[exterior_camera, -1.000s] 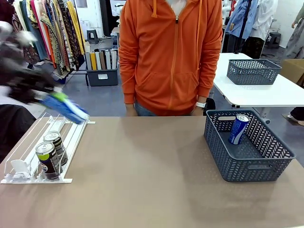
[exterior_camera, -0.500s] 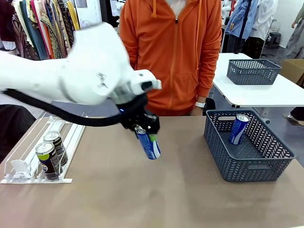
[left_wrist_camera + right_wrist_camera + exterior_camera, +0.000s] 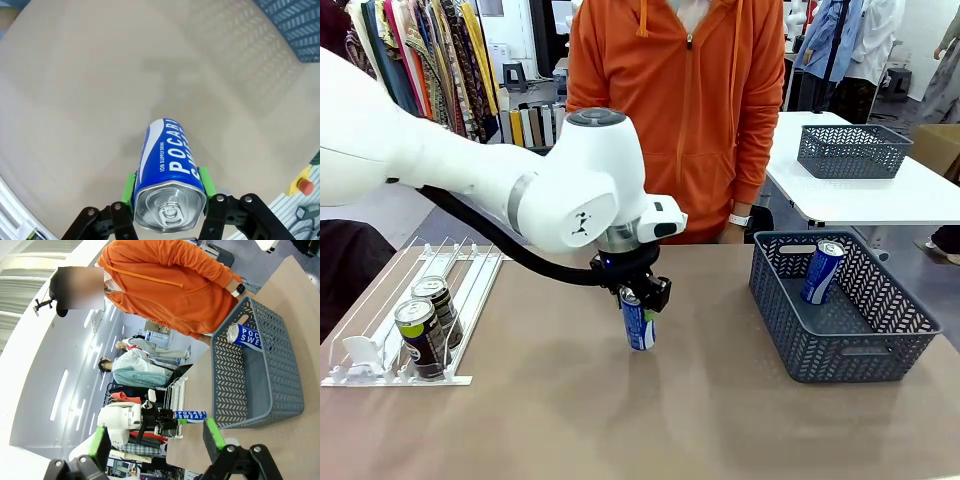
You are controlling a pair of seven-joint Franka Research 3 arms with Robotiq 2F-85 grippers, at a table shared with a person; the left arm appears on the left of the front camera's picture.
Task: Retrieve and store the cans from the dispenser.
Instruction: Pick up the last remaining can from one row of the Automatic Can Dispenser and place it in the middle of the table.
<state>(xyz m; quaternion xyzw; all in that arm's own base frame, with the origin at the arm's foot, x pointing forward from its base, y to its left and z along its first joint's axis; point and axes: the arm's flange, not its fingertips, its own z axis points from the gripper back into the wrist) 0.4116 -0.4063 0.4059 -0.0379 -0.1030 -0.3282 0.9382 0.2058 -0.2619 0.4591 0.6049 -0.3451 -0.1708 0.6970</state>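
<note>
Blue can (image 3: 639, 328) stands upright near the middle of the table (image 3: 720, 430), pinched at its silver top by the left hand (image 3: 634, 298) — green pads (image 3: 129, 186) press on either side. Whether its base touches the table I cannot tell. At eight o'clock the white dispenser (image 3: 470, 300) holds two black cans (image 3: 420, 338), one behind the other. At three o'clock a grey basket (image 3: 850, 365) holds another blue can (image 3: 822, 270), leaning. The right hand (image 3: 155, 437) is spread — holding nothing.
</note>
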